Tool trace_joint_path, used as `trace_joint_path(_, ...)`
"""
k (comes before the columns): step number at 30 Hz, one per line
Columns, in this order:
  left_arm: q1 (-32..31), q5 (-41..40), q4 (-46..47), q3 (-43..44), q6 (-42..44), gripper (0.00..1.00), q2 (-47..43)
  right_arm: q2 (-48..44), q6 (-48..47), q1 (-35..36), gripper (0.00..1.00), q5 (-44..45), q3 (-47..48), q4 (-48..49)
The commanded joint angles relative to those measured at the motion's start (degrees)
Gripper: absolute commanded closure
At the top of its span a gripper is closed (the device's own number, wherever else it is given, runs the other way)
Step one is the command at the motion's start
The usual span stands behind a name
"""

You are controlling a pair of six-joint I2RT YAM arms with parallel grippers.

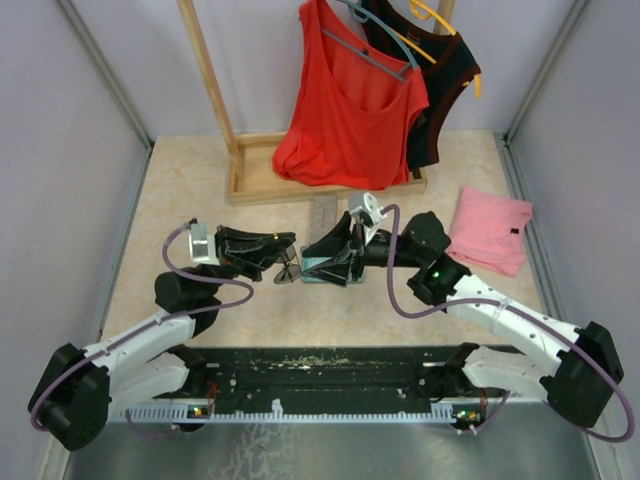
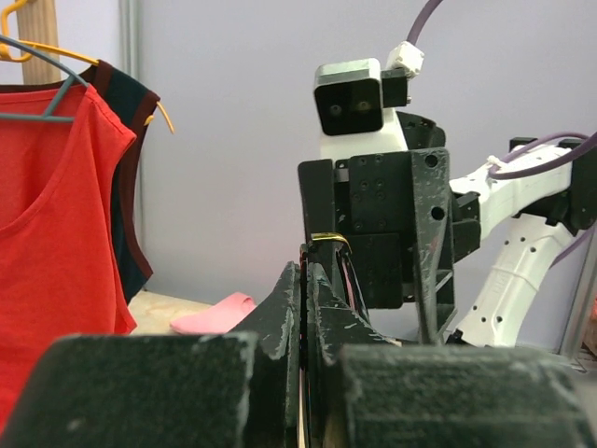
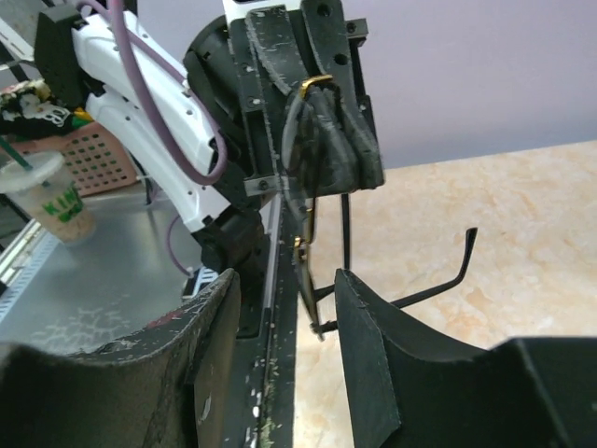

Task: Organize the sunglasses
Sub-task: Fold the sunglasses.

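Note:
A pair of thin dark wire-framed sunglasses (image 1: 288, 268) hangs above the middle of the table, with my left gripper (image 1: 281, 260) shut on it. In the left wrist view the fingers (image 2: 284, 313) are pressed together on the frame, and a gold bit of the sunglasses (image 2: 328, 238) shows just past the tips. In the right wrist view the sunglasses (image 3: 303, 261) dangle from the left gripper with slim arms folded out to the right. My right gripper (image 3: 287, 280) is open, with one finger on either side of the frame's lower edge.
A light blue item (image 1: 318, 272) lies on the table under the right gripper. A grey oblong piece (image 1: 322, 212) lies behind it. A folded pink cloth (image 1: 490, 230) lies at the right. A wooden rack (image 1: 300, 185) with a red top (image 1: 350, 110) stands at the back.

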Motion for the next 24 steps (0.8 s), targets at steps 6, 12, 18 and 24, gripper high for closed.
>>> trace_joint_path(6,-0.03,2.54,4.91,0.18,-2.54,1.00,-0.82,3.43,-4.40,1.43,0.60,-0.52,5.05,3.23)
trace_joint_path(12,0.00,2.74,5.25,0.46,-2.72,1.00,-0.60,4.52,-3.41,1.72,0.68,-1.81,5.53,4.03)
trace_joint_path(18,0.00,2.44,5.35,0.59,-2.66,1.00,-0.27,5.30,-2.33,2.56,0.70,-3.37,6.02,5.05)
trace_joint_path(24,-0.02,2.43,5.62,0.97,-2.58,1.00,0.15,5.78,-1.83,3.09,0.78,-4.16,6.58,5.23)
